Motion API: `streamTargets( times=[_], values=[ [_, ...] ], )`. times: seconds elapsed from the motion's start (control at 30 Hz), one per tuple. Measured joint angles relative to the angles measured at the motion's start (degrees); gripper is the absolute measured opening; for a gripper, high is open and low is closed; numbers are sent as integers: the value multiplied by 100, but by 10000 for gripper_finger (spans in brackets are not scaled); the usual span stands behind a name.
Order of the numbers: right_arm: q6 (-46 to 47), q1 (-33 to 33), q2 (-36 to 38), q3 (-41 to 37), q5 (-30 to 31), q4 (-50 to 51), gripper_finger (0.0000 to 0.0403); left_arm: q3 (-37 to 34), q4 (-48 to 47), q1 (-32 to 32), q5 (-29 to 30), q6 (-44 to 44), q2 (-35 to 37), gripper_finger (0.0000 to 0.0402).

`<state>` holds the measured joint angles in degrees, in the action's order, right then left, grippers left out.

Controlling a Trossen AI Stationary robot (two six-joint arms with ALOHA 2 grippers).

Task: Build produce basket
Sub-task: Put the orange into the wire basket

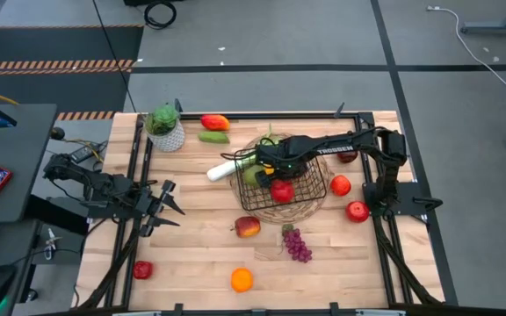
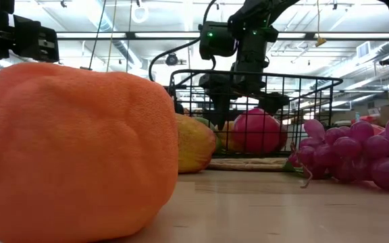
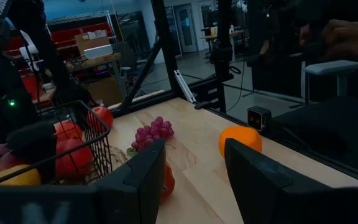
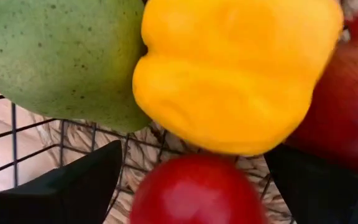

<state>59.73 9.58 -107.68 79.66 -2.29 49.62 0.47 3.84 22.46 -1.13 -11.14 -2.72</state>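
The black wire basket (image 1: 310, 189) stands on a round woven mat at mid table and holds a green piece (image 4: 61, 56), a yellow pepper (image 4: 235, 74) and red apples (image 4: 197, 190). My right gripper (image 1: 266, 162) hangs open over the basket's left part, pointing steeply down. Its fingers (image 4: 73, 186) stand to either side above the red apple. A white-and-green leek (image 1: 220, 169) lies against the basket's left side. More produce lies loose on the table: grapes (image 1: 298, 244), an orange (image 1: 242, 280) and red apples (image 1: 340, 185). My left gripper (image 1: 167, 206) waits open at the left edge.
A potted plant (image 1: 165, 127) stands at the far left, with a red-orange piece (image 1: 215, 122) and a green one (image 1: 213, 137) beside it. Also on the table are a red-yellow fruit (image 1: 247, 227) and a small red piece (image 1: 142, 269). Black frame rails edge the table.
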Motion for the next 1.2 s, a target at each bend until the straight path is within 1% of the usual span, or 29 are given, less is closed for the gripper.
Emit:
streamTargets(
  times=[0.17,0.33,0.5,0.67,0.73,0.87,1.03,1.13,1.2],
  values=[
    [35,2,0,0,-16,-12,399,0,1,1,0,-2,0,172],
    [66,0,26,17,-169,-35,400,-2,0,0,2,0,0,172],
    [197,-67,33,310,-310,451,400,0,2,0,0,0,0,172],
    [34,-293,55,952,208,930,399,0,2,2,2,-2,0,172],
    [-85,-432,55,1305,507,1094,399,0,2,2,1,-1,0,172],
    [-319,-779,61,1878,1026,1130,399,0,0,2,0,-2,0,172],
    [-1132,-1301,63,2180,1278,707,398,0,0,1,2,-1,0,172],
    [-1202,-1653,63,2192,1386,286,399,0,0,1,1,-1,0,172],
    [-1125,-1902,63,2194,1595,33,399,-2,0,2,2,-2,0,172]
  ],
)
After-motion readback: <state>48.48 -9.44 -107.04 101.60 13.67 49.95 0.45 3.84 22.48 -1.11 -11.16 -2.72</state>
